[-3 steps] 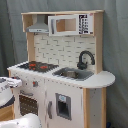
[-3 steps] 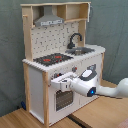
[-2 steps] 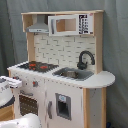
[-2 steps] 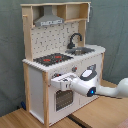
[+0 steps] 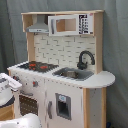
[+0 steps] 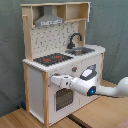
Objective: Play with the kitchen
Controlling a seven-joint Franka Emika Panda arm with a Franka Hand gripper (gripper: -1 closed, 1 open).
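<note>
The toy kitchen [image 5: 65, 95] is white and light wood, with a black-red stovetop [image 5: 37, 65], a black faucet [image 5: 85, 59] over the sink [image 5: 74, 74], and a grey hood [image 5: 39, 27]. In the second exterior view the kitchen [image 6: 37, 75] shows its stovetop [image 6: 52, 59], faucet [image 6: 75, 39] and oven door [image 6: 62, 99]. My gripper [image 6: 54, 80] hovers close to the front panel, just above the oven door and below the stovetop edge. In the first exterior view the gripper [image 5: 9, 82] pokes in at the left edge, beside the kitchen's front.
My white arm [image 6: 107, 90] reaches in from the second exterior view's right, across the kitchen's lower front. A grey curtain [image 6: 10, 60] hangs behind. The kitchen stands on a wooden surface [image 6: 20, 117]. A toy microwave [image 5: 65, 24] sits in the top shelf.
The gripper has shifted only slightly in front of the kitchen's oven panel. The kitchen itself looks the same.
</note>
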